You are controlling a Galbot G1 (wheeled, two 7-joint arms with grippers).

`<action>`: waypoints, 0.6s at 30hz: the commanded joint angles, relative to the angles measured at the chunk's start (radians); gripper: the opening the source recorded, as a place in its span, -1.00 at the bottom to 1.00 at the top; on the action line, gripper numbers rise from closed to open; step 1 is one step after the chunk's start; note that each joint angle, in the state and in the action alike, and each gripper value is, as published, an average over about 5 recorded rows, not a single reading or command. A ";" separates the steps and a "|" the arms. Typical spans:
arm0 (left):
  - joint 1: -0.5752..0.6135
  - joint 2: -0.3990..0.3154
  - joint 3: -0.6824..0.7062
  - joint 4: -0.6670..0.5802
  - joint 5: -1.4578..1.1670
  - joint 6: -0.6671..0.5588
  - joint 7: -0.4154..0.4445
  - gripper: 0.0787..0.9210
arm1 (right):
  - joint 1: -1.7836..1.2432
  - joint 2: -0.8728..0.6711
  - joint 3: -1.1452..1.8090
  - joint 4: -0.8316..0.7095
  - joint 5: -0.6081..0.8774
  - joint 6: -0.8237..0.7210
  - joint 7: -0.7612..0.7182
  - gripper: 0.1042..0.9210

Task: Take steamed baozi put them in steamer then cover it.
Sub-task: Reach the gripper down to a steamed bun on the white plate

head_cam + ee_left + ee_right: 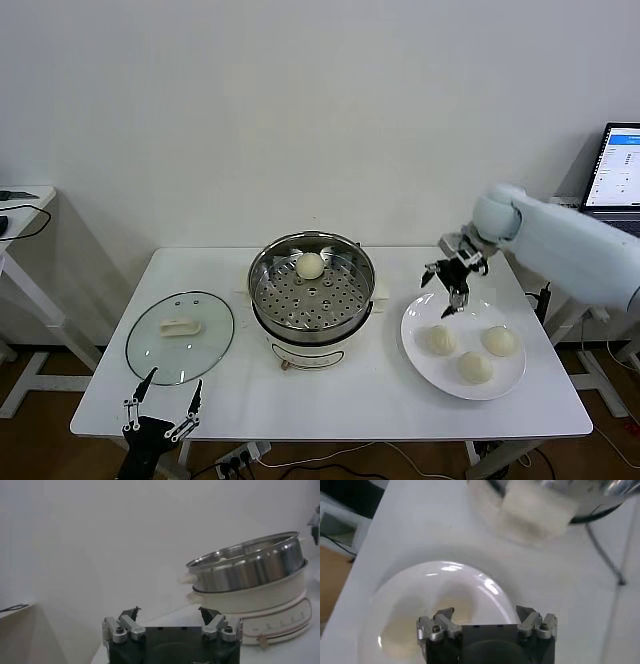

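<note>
Hanging at the table's [330, 400] near edge, the left gripper [161, 403] is spread and empty beside the cover [180, 337]. Farther back, the right gripper [449, 287], released, hovers over a plate [418, 345] holding three steamed baozi [440, 339]. A fourth sits in the steamer [311, 287]; no writing is readable.

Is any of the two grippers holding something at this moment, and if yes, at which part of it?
Nothing is held. The right gripper is open above the plate, with nothing between its fingers. The left gripper is open and empty at the table's front edge.
</note>
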 commanded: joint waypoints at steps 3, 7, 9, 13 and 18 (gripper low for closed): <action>-0.002 -0.002 0.004 0.009 0.003 0.000 0.000 0.77 | -0.161 -0.023 0.043 -0.029 -0.041 -0.054 0.049 0.76; 0.000 -0.003 0.003 0.010 0.003 -0.002 0.000 0.77 | -0.188 0.006 0.074 -0.059 -0.053 -0.050 0.068 0.76; 0.000 -0.004 0.000 0.010 0.003 -0.003 -0.001 0.77 | -0.195 0.019 0.081 -0.072 -0.059 -0.048 0.073 0.76; 0.002 -0.004 -0.006 0.010 0.003 -0.007 -0.002 0.77 | -0.198 0.041 0.092 -0.096 -0.073 -0.042 0.080 0.76; 0.002 -0.006 -0.010 0.009 0.002 -0.009 -0.003 0.77 | -0.191 0.054 0.094 -0.110 -0.088 -0.035 0.080 0.73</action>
